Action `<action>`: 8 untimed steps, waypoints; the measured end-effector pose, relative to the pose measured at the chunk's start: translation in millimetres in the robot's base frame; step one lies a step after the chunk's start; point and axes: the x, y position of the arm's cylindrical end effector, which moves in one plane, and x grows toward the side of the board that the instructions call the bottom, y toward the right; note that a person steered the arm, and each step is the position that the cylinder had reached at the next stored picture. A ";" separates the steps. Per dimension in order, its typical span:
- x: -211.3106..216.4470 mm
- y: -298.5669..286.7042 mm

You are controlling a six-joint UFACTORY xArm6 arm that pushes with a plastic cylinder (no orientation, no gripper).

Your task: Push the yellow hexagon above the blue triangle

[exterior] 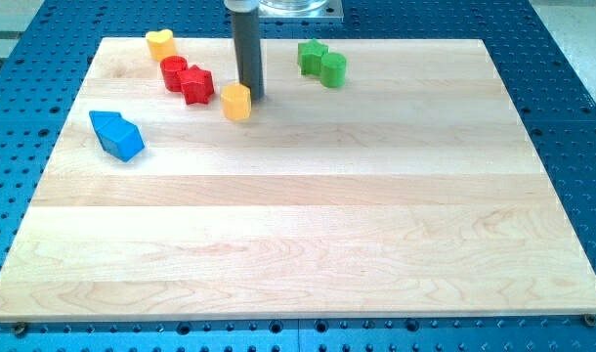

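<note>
Wooden board [298,225] of pale joined planks fills most of the camera view, lying on a blue perforated metal table [572,117] whose grid of holes shows on every side. Nothing in the scene acts as a container; all the blocks lie loose on the board's upper part.

The yellow hexagon block [236,101] sits near the view's top, left of centre. The dark straight rod comes down from the view's top, and its lower end, the tip [249,95], stands just beside the hexagon on its right, touching or nearly so; the exact contact cannot be made out. The rod has no jaws, so it neither opens nor closes on anything.

The blue triangle block [108,124] lies well to the left of the hexagon and a little lower, touching a second blue block [126,142] at its lower right. Between the hexagon and the blue pair, slightly higher, a red cylinder block [174,72] and a red star block [196,85] press together. A yellow heart block [160,43] rests above them near the board's top edge. To the rod's right, a green star block [312,56] and a green cylinder block [333,69] stand touching each other.

A round metal mount [296,8] shows at the top edge.
</note>
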 end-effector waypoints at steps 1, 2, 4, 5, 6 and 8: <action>19.3 24.4; 32.9 18.9; 4.0 0.2; 8.2 -23.0; 40.3 -21.8; 22.2 -95.3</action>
